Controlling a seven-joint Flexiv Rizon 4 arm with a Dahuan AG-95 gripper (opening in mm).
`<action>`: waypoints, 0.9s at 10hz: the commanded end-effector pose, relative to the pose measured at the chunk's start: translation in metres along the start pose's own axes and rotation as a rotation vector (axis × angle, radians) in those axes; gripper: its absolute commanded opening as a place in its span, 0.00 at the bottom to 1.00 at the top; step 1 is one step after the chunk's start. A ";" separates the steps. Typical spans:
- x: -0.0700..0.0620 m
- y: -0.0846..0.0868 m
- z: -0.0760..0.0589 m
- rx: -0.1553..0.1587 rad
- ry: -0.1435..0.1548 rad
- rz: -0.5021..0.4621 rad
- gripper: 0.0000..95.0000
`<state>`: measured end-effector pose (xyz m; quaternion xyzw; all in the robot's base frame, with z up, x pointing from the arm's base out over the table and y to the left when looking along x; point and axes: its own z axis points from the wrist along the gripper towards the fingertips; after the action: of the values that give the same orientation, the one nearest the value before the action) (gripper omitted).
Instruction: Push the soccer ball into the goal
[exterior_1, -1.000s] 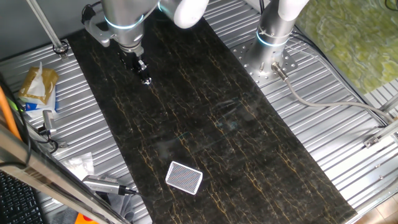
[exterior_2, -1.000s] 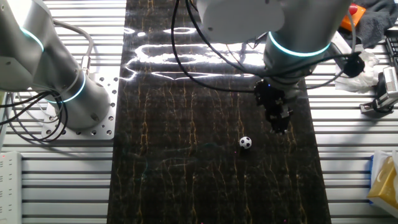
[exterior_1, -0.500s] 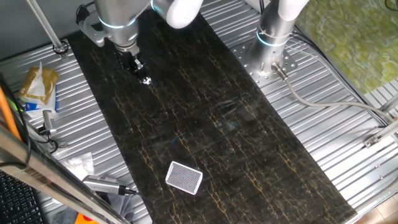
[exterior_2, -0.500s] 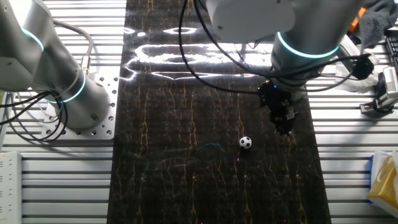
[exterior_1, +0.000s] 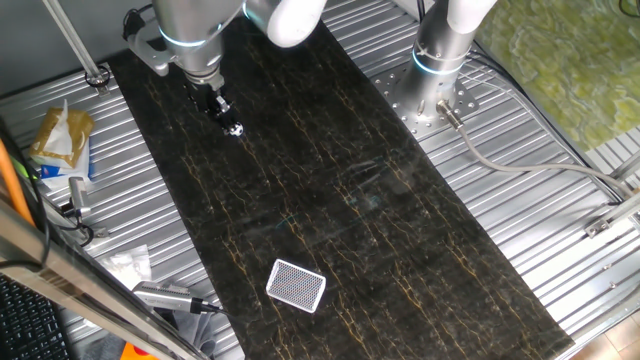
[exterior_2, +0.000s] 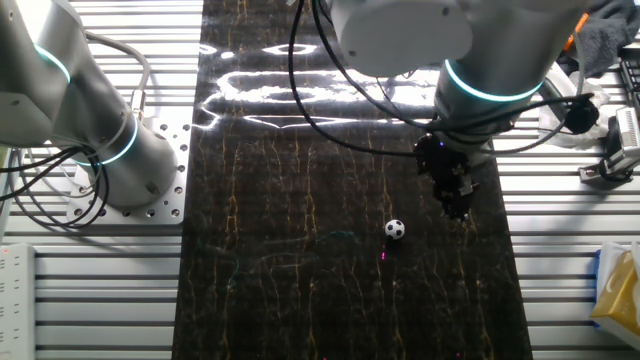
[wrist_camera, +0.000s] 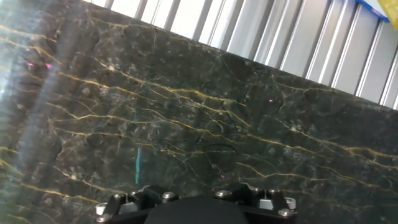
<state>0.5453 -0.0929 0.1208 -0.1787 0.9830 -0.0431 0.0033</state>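
Arm (exterior_2: 470, 40) reaches in from the 12 o'clock edge of the other fixed view, wrist ring lit cyan, forearm angled down over the tabletop (exterior_2: 300, 250). Claw (exterior_2: 459, 208) points toward 6 o'clock, tips well above the surface. Finger spacing not resolvable in either fixed view. Hand view shows the dark claw base (wrist_camera: 199, 208) at 6 o'clock; fingers spread apart.

– How is the slab (exterior_2: 300, 250) finished?
– Polished dark marble veined in gold is seen, glossy with glare. Ribbed, matt metal is shown on the table (exterior_1: 540, 200). Fine mesh is held in the goal (exterior_1: 296, 286).
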 end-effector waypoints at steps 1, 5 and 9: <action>0.002 -0.002 0.000 -0.001 -0.001 0.000 0.80; 0.011 -0.006 0.004 0.002 -0.004 -0.009 0.80; 0.025 -0.005 0.011 -0.011 -0.025 -0.010 0.80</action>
<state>0.5201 -0.1079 0.1115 -0.1841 0.9822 -0.0349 0.0148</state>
